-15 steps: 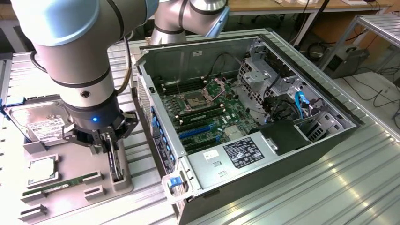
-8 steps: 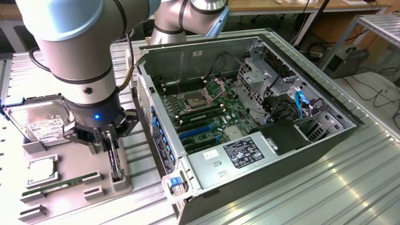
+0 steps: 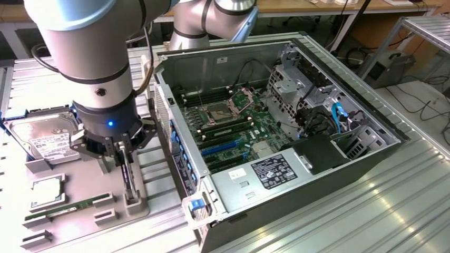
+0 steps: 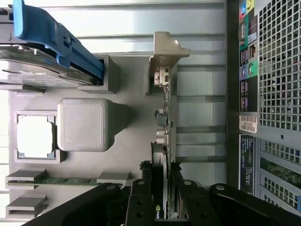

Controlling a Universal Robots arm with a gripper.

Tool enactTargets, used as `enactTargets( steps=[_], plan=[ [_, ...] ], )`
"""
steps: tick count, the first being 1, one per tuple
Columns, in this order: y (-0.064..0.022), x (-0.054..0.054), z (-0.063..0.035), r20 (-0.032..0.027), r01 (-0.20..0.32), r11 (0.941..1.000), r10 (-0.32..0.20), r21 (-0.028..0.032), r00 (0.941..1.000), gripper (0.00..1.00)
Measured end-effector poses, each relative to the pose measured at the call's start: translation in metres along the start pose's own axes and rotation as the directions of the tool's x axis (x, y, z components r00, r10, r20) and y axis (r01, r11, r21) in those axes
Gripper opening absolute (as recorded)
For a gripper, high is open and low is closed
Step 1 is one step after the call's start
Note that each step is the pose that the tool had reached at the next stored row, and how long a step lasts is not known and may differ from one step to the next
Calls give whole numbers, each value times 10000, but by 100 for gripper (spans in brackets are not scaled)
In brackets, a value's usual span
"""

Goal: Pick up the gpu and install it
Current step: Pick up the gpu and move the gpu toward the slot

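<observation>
down on the ribbed aluminium table (image 3: pixel 380 211) now, workbenches and loose cables in the room behind. my gripper (image 3: pixel 121 158) is over the grey fixture tray (image 3: pixel 77 221), and the gpu (image 3: pixel 127 179) stands on its edge in its slot there, the silver bracket end held by the far post. through the wrist view my fingers (image 4: pixel 141 200) are clamped on the gpu (image 4: pixel 164 136), one on each face, so i am grasping it while it sits in the tray. beside it on the tray: the hard drive (image 3: pixel 46 139) with a white label, print too small to read, the cpu (image 3: pixel 46 191) and the ram stick (image 3: pixel 67 206). there is a small green and white mark on the card's edge by my fingers, unreadable. a white barcode sticker (image 4: pixel 248 123) sits on the rear of the computer case (image 3: pixel 320 174), and a black label (image 3: pixel 274 171) lies on the unit inside; i cannot read either. the case lies open, motherboard (image 3: pixel 232 129) bare. the case wall is just beside the tray, with a narrow strip of table between; wide bare table lies on the exterior view's right of the case.
</observation>
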State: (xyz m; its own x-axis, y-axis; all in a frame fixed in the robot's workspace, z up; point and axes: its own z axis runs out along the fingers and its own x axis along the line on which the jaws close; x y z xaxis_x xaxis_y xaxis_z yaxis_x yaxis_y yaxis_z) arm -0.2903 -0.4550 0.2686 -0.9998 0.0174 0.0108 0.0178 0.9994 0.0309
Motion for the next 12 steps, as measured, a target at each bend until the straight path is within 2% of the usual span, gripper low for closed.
enactTargets(
  steps=[3, 5, 6, 12],
  plan=[
    [4, -18, -102, 0, 0, 10000, 0, -8, 10000, 26],
    [7, -29, -207, 0, 0, 10000, 0, -11, 10000, 26],
    [10, -40, -344, 0, 1, 10000, -1, -15, 10000, 26],
    [-6, -87, -685, 0, 0, 10000, 0, -15, 10000, 26]
  ],
)
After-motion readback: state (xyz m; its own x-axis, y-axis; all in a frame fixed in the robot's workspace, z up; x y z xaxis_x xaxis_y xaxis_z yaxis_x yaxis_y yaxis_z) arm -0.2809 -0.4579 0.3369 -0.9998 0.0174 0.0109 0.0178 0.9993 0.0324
